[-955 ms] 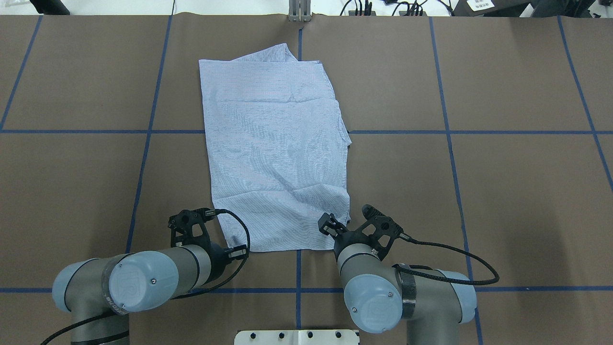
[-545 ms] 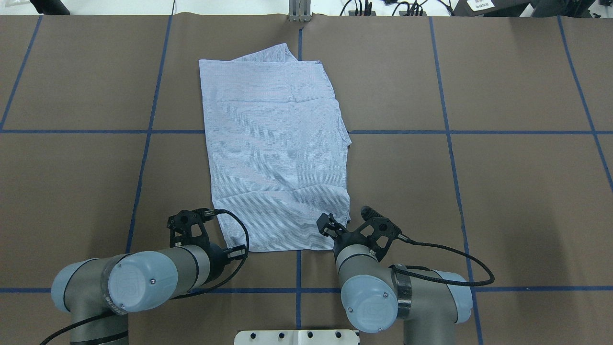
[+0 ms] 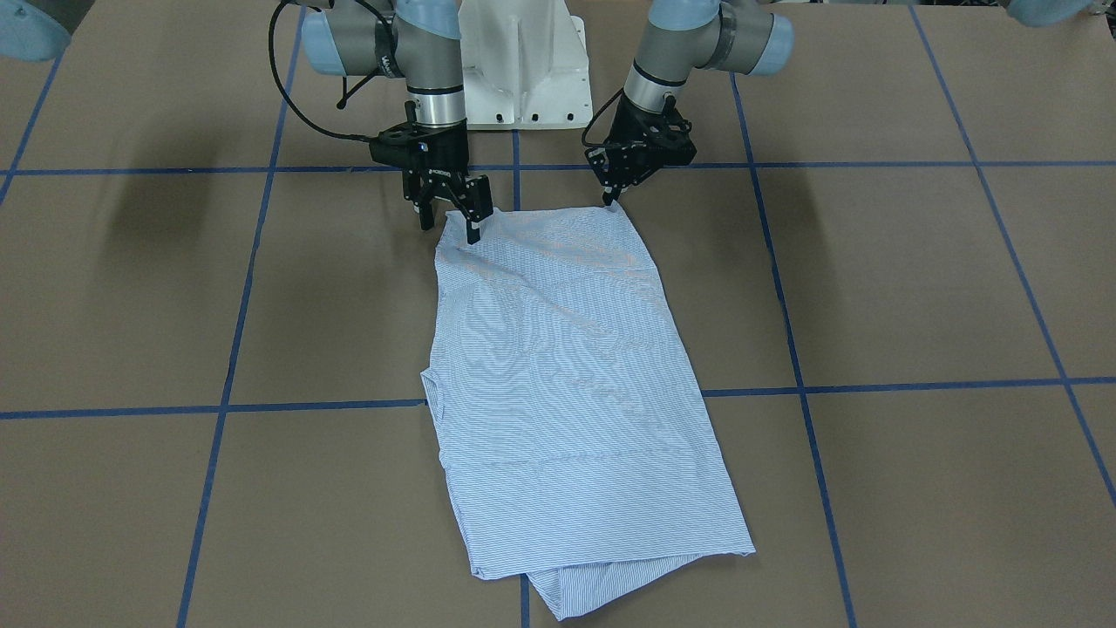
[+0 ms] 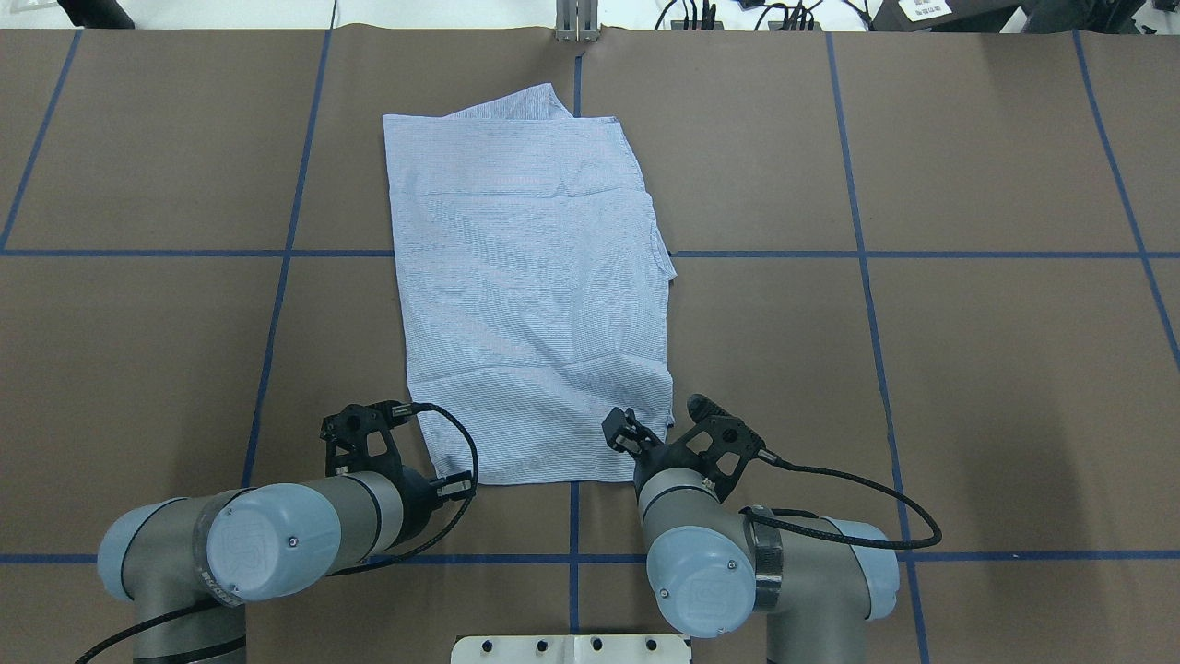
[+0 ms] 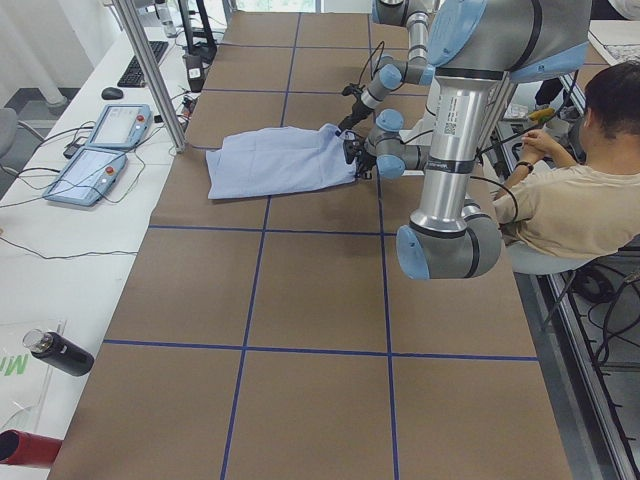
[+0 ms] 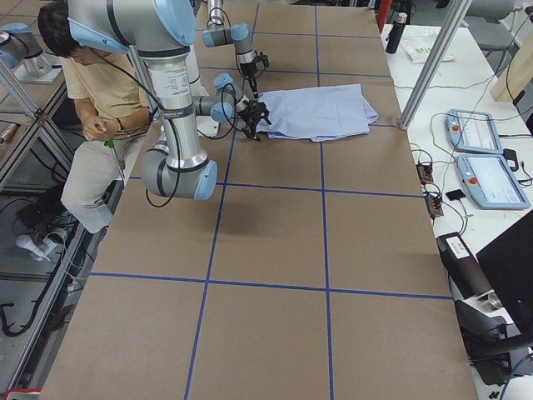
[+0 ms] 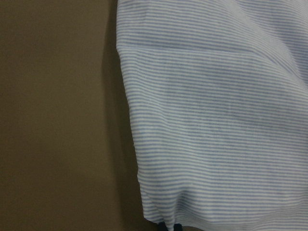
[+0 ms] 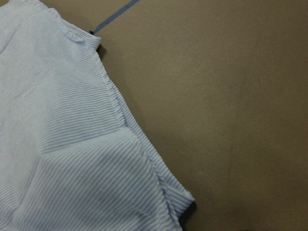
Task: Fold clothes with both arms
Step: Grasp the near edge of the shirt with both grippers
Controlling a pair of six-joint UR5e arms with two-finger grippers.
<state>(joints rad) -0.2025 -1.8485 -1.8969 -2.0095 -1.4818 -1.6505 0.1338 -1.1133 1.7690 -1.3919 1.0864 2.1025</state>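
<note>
The only writing I can read is the "UR" mark on the blue joint cap (image 4: 242, 539) of my left arm. The white sticker (image 5: 450, 118) on the silver tube of that arm has print, but it is too small to read.

The shirt (image 4: 530, 304) lies flat in the middle of the table (image 4: 968, 369), folded into a long rectangle. Its collar, buttons and neck label are all hidden inside the fold. At the far end, one folded part sticks out from under the top layer.

My right claw (image 3: 450, 222) is wide, its two fingers apart at the near corner of the shirt on my right side, and one fingertip (image 3: 473, 230) touches the cloth. My left claw (image 3: 608, 199) is at the other near corner, and its fingers look close together. From above my wrist hides it, and my left wrist camera cuts the tips off. I cannot tell if it pinches the cloth.
</note>
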